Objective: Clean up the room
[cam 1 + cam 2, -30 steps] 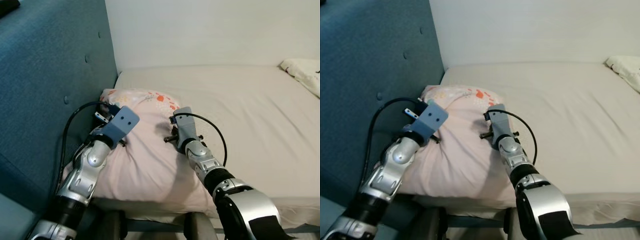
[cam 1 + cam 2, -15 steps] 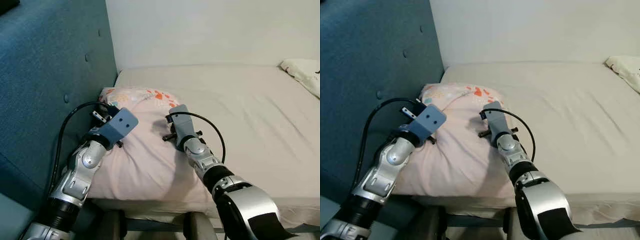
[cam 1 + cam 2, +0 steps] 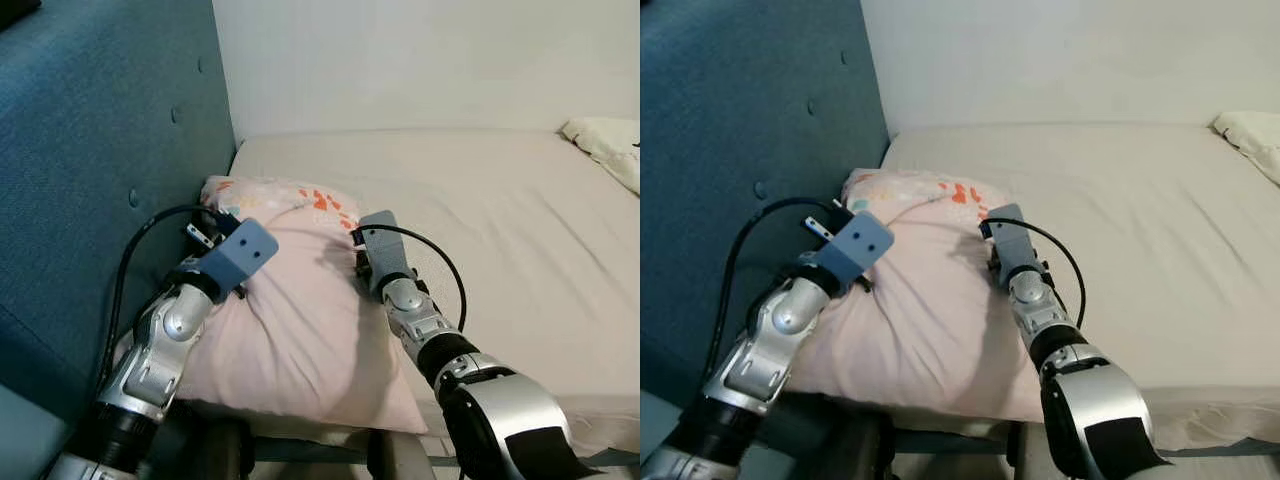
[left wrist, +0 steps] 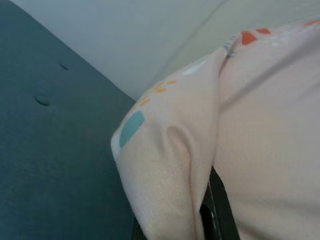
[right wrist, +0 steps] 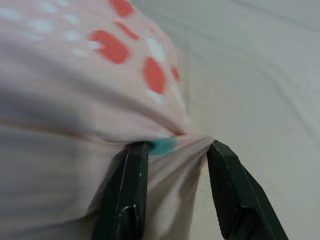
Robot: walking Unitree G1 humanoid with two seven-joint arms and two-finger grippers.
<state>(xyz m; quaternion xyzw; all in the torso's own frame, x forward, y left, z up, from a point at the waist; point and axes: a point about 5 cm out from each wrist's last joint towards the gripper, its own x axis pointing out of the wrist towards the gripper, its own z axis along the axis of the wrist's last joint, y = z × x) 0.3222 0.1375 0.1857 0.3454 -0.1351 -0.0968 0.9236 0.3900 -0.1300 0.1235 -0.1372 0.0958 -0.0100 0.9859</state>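
Beige mattress [image 3: 500, 200], smooth and flat, meets a blue tufted headboard [image 3: 90, 150] on the left. At its near left corner lies a soft pink pillow [image 3: 290, 320] with orange and teal spots, puckered where it is gripped. Left gripper [image 4: 212, 212] pinches a fold of fabric at the pillow's left edge. Right gripper [image 5: 172, 165] clamps bunched cloth at the right edge.
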